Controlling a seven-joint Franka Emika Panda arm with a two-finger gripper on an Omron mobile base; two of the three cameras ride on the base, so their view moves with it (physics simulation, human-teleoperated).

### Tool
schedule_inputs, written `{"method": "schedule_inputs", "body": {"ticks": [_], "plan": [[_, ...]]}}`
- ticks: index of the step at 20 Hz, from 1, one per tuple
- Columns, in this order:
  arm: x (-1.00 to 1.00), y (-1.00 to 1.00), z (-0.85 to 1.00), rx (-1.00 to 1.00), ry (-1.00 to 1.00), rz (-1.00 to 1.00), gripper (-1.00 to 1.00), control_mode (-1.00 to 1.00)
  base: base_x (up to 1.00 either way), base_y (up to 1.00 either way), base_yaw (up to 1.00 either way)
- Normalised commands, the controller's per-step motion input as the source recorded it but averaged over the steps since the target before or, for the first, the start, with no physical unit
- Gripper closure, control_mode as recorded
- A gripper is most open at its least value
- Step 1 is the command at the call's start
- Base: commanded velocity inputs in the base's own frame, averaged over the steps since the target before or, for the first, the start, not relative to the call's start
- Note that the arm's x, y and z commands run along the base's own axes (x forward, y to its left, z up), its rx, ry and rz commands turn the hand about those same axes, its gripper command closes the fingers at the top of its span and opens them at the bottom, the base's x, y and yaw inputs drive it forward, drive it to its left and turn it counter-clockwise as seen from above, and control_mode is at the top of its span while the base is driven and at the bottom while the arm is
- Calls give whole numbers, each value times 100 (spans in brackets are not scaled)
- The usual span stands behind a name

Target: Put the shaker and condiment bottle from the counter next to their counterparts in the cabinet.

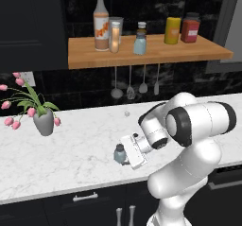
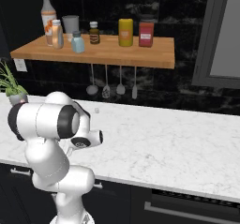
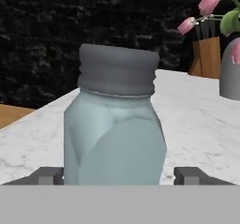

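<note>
The shaker point(image 1: 119, 153), pale blue with a dark grey cap, stands upright on the white marble counter point(image 1: 71, 154) near its front edge. My gripper point(image 1: 123, 158) reaches it from the right. In the hand view the shaker point(image 3: 115, 134) sits between my fingertips point(image 3: 47, 175), which flank it with narrow gaps; the gripper point(image 3: 117, 176) is open. On the wooden cabinet shelf point(image 1: 189, 54) the squat orange condiment bottle point(image 1: 114, 37) stands beside the tall orange-labelled bottle point(image 1: 100, 21). The second shaker point(image 1: 140, 44) stands further right on the shelf.
A grey cup point(image 1: 116, 22), a dark bottle point(image 1: 142, 28), a yellow jar point(image 1: 172, 30) and a red jar point(image 1: 190, 29) share the shelf. Utensils point(image 1: 130, 90) hang below it. A vase of pink tulips point(image 1: 44, 122) stands at the counter's left.
</note>
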Motion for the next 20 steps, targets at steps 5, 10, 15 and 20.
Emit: {"method": "schedule_inputs", "body": {"ticks": [5, 10, 15, 20], "plan": [[1, 8, -5, -3, 9, 0, 100, -100, 0, 0, 0], [-2, -5, 43, 0, 27, -7, 100, -100, 0, 0, 0], [-18, -25, 87, 0, 19, -13, 100, -100, 0, 0, 0], [-45, -49, 87, 0, 3, -20, 100, -100, 0, 0, 0]]}}
